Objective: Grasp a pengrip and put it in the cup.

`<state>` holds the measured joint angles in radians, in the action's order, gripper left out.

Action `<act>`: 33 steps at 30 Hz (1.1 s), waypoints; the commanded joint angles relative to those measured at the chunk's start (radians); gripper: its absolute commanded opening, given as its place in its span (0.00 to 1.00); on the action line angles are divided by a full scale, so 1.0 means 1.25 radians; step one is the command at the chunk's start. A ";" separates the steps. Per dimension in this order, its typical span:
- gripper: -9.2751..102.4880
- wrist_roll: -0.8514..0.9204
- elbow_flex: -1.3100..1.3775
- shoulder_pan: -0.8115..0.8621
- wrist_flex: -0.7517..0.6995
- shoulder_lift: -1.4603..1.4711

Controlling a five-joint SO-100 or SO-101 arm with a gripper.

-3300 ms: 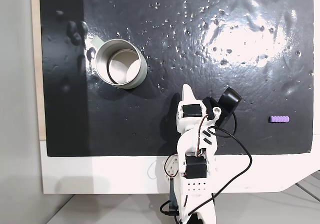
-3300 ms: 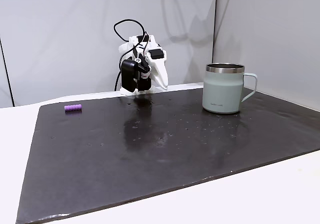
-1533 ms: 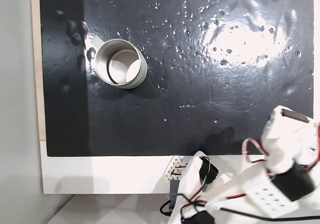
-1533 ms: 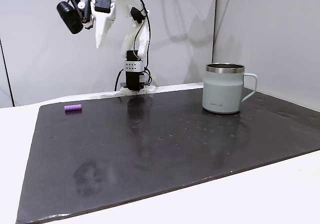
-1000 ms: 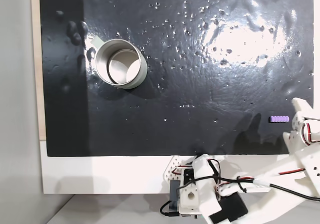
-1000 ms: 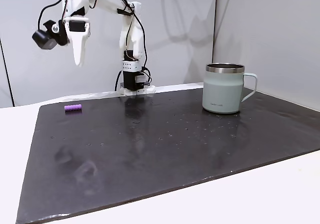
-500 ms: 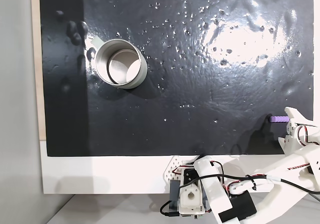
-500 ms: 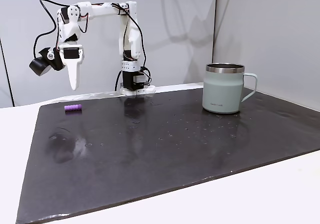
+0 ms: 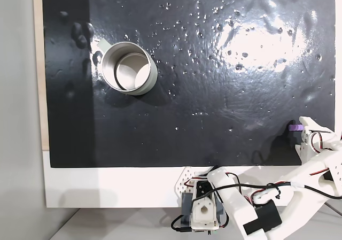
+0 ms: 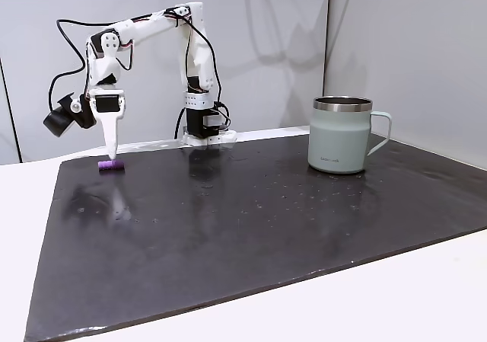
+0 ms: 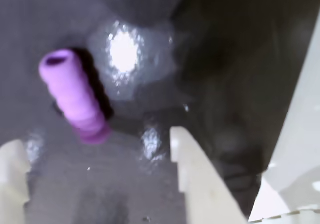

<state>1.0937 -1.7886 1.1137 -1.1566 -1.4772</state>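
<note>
Gripper [image 11: 97, 139] is seen spread open in the wrist view, nothing held, fingertips low over the mat [image 10: 251, 220]. Pengrip [image 11: 74, 97] lies flat on the mat, just ahead of the gap between the fingers and nearer the left one in that view. Its long axis runs roughly along the fingers rather than across them, so no wrist rotation is needed before closing. Cup [image 10: 340, 135] stands upright, well apart at the mat's other end.
</note>
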 commanded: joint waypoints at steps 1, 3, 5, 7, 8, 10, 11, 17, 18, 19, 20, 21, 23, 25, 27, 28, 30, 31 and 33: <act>0.33 0.016 0.006 0.013 0.039 0.015; 0.32 0.017 0.006 0.016 0.050 0.031; 0.32 0.020 0.006 0.017 0.059 0.039; 0.30 0.021 0.006 0.017 0.069 0.050; 0.28 0.022 0.006 0.017 0.074 0.056; 0.23 0.022 0.006 0.018 0.083 0.070; 0.20 0.022 0.006 0.020 0.088 0.077; 0.09 0.038 -0.013 0.025 0.123 0.094; 0.09 0.043 -0.018 0.025 0.125 0.094; 0.08 0.043 -0.022 0.025 0.126 0.092; 0.08 0.042 -0.025 0.023 0.126 0.085; 0.08 0.039 -0.028 0.018 0.123 0.067; 0.08 0.020 -0.029 0.000 0.092 0.001; 0.08 -0.005 -0.031 -0.018 0.061 -0.072; 0.08 -0.026 -0.031 -0.033 0.031 -0.140; 0.08 -0.037 -0.031 -0.040 0.018 -0.174; 0.08 -0.060 -0.031 -0.055 -0.001 -0.247; 0.08 -0.071 -0.031 -0.064 -0.007 -0.282; 0.08 -0.093 -0.028 -0.076 -0.023 -0.355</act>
<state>1.0262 -1.8362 1.0508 -1.1536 -1.7625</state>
